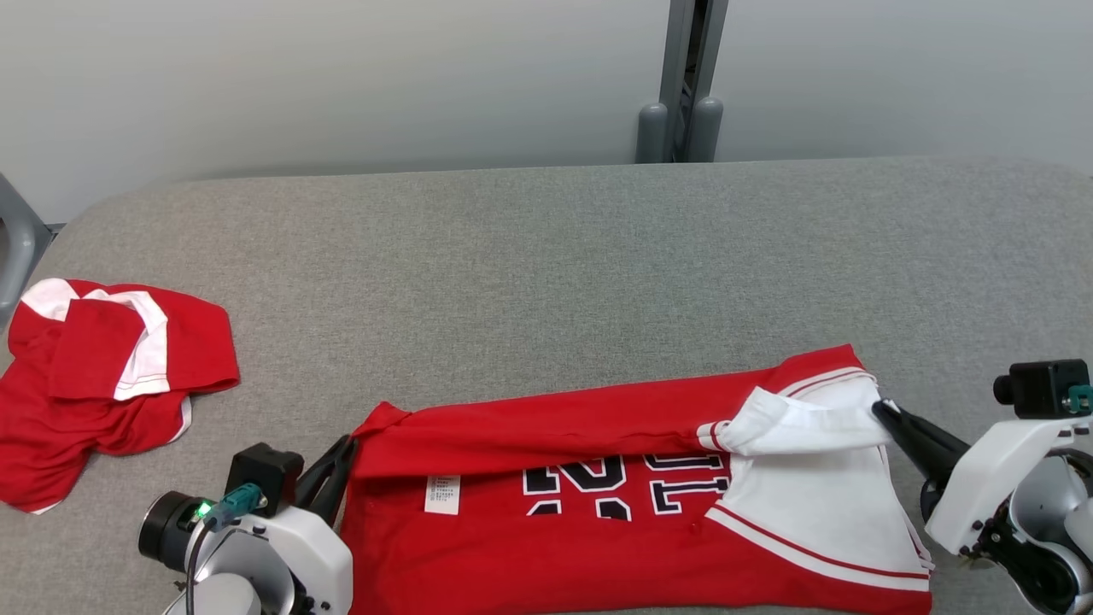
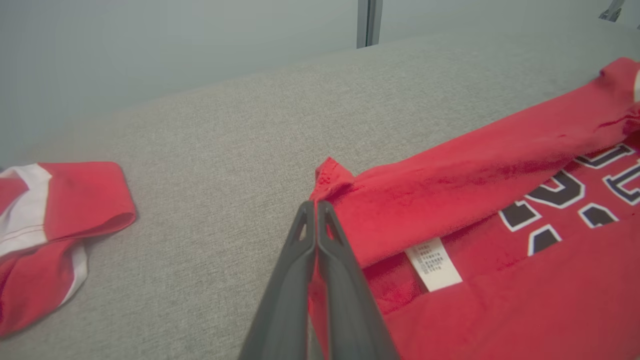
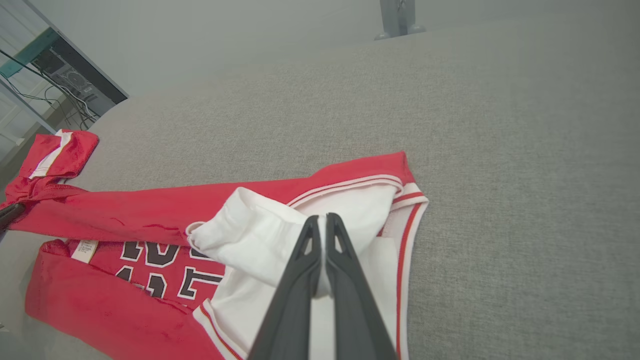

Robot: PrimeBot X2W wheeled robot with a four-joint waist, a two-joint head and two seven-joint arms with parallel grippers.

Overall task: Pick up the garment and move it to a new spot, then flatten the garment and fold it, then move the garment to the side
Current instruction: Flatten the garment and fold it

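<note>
The garment, a red jersey with white shoulder panels and red-and-white trim, lay spread along the near edge of the grey surface, its far long edge folded over toward the robot. The left end effector sat at the jersey's left end, its fingers pressed together at the red corner with red cloth showing between them. The right end effector was at the opposite end, fingers likewise closed, pinching a bunched fold of the white panel. Black numerals outlined in white ran across the chest, upside down and half hidden by the fold, so they could not be read. A white label carried print too small to read. A second red and white garment lay crumpled well apart at the left
</note>
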